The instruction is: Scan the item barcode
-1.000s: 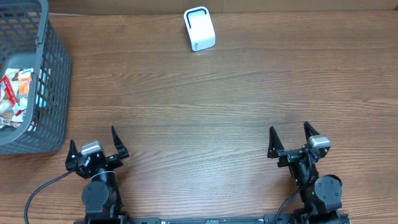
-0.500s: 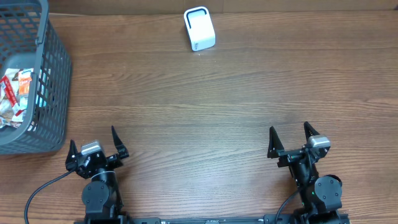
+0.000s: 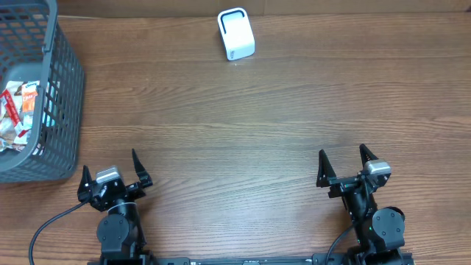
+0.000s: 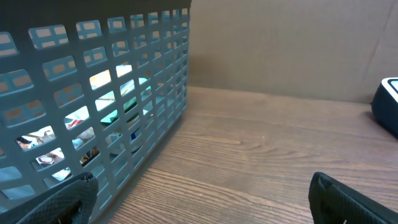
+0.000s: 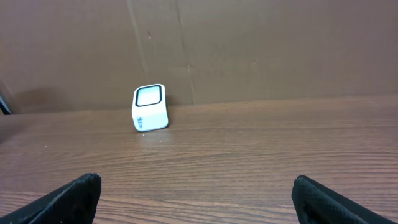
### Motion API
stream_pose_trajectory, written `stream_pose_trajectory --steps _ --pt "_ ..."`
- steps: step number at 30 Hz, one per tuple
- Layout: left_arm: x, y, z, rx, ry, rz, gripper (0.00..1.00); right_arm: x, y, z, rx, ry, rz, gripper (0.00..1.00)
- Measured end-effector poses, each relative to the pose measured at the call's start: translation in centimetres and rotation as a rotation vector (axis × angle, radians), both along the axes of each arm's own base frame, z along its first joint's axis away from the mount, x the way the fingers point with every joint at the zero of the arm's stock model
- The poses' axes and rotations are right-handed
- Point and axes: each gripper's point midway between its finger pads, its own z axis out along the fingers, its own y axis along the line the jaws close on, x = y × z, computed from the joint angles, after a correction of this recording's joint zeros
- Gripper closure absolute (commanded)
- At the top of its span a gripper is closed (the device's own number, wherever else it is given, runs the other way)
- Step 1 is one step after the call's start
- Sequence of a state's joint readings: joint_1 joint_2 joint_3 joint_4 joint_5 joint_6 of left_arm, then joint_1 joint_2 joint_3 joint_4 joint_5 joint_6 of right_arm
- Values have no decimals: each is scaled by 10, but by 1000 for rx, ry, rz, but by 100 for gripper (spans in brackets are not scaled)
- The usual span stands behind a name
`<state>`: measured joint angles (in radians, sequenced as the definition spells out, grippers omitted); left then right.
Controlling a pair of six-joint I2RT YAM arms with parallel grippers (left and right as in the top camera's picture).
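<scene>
Snack packets [image 3: 16, 110] lie on the wooden desk [image 3: 235, 132], piled inside the big grey mesh basket [image 3: 70, 88] at its left edge, while the small white scanner [image 3: 236, 34] stands at the far edge, well apart, and my left fingers [image 3: 138, 169] and right fingers [image 3: 321, 168] are spread wide, holding nothing, along the near edge.

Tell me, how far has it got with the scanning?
Nothing looks done yet. Nothing is in hand: both sets of jaws stand open and empty. The snack packets lie in the grey basket, and the white scanner sits alone at the back. Left to do: pick one packet and show its barcode.
</scene>
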<state>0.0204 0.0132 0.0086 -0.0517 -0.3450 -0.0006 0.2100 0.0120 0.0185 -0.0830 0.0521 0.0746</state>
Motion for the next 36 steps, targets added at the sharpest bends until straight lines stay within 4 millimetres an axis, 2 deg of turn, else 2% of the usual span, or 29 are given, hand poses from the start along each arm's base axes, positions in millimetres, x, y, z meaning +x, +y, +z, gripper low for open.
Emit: stream_pose_trajectory --steps 36 --pt "0 0 0 0 0 0 0 0 0 0 0 0 0 0"
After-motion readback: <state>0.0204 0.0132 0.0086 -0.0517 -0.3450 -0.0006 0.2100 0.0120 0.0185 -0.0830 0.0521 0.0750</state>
